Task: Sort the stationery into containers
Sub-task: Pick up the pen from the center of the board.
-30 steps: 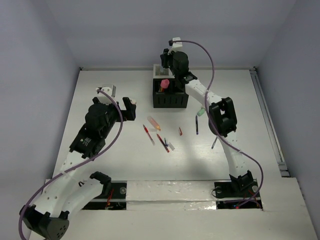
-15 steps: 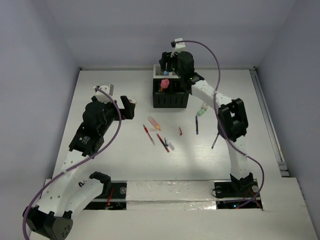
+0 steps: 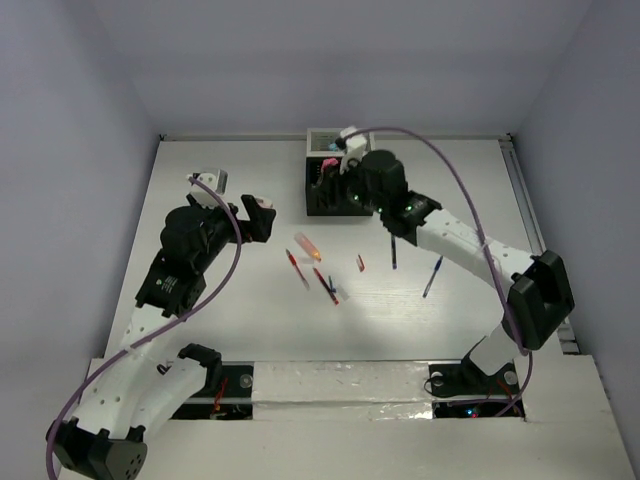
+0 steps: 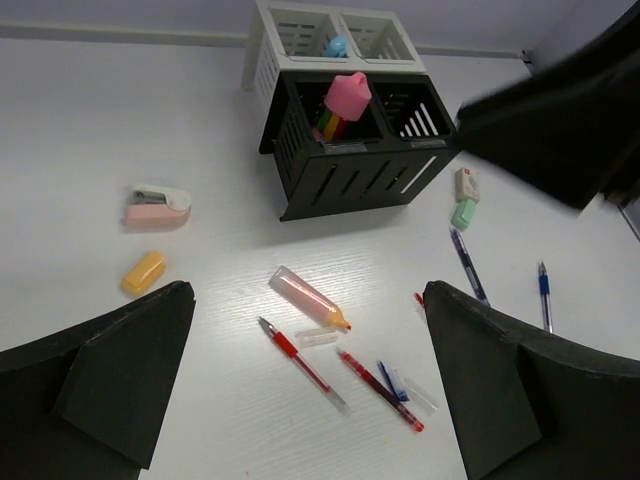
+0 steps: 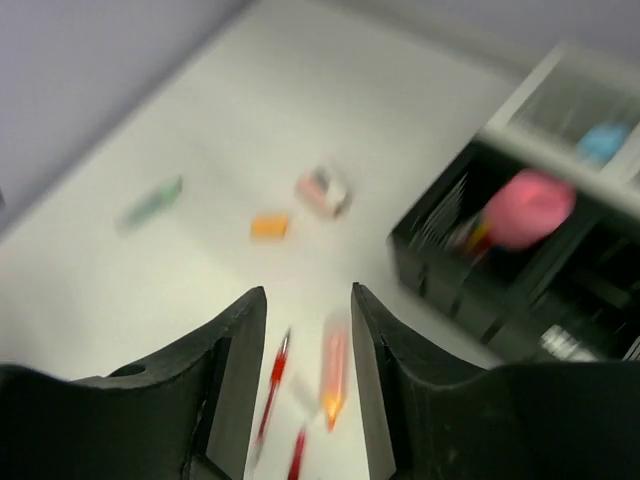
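Stationery partly sorted, pens loose on the table [image 4: 90, 110].
Right gripper [image 5: 306, 298] hovers beside the black box [image 4: 350, 170], fingers slightly parted and pinching nothing, probably free for another pick. Left gripper [image 3: 237, 193], spread wide, overlooks a red pen [image 4: 298, 358] and an orange-tipped marker [image 4: 308, 299]. A pink marker [image 4: 347, 97] stands in the black box, a blue marker [image 4: 337, 46] in the white box [image 4: 268, 45] beyond it.

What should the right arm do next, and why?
Probably lower the right gripper onto the pink-and-orange marker. Its jaws are apart and empty, and the right wrist view shows that marker lying loose on the table right between them, not yet in the black box.
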Motion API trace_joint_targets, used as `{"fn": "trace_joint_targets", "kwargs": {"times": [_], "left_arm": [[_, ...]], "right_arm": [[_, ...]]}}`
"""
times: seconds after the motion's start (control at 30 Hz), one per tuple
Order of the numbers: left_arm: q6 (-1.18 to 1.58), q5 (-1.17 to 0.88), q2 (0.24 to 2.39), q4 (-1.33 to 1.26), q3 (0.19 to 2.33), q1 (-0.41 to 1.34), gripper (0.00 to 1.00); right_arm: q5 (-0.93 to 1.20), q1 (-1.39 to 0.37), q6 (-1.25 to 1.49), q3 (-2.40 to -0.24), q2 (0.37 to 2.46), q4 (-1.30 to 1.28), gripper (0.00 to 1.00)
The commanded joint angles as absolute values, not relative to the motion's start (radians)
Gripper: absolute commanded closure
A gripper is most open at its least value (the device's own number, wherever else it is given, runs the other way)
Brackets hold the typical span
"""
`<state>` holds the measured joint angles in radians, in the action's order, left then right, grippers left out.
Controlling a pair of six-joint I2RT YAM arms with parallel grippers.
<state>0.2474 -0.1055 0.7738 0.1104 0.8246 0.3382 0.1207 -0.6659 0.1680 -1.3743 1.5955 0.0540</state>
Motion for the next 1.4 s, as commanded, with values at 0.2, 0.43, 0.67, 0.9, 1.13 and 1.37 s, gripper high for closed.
{"fn": "trace_joint_targets", "kwargs": {"times": [0.2, 0.43, 0.67, 0.9, 1.13, 1.37], "left_arm": [[0.265, -0.192, 0.744, 0.054, 0.810, 0.331, 0.01], [0.267, -0.213, 0.741, 0.052, 0.805, 0.331, 0.01], [0.268, -0.227, 0.739, 0.049, 0.805, 0.331, 0.01], [0.268, -0.230, 0.739, 0.049, 0.805, 0.331, 0.01], [0.268, -0.233, 0.735, 0.049, 0.804, 0.331, 0.01], [0.268, -0.232, 0.738, 0.049, 0.804, 0.331, 0.01]], "right_arm": [[0.109, -0.772, 0.132, -1.166, 1.638, -0.138, 0.41], [0.082, -0.790, 0.138, -1.233, 1.787, -0.146, 0.40], [0.018, -0.801, 0.144, -1.327, 1.902, -0.164, 0.43], [0.029, -0.819, 0.138, -1.374, 1.979, -0.163, 0.44], [0.009, -0.819, 0.130, -1.399, 2.028, -0.166, 0.45], [-0.057, -0.819, 0.110, -1.425, 2.059, -0.173, 0.61]]}}
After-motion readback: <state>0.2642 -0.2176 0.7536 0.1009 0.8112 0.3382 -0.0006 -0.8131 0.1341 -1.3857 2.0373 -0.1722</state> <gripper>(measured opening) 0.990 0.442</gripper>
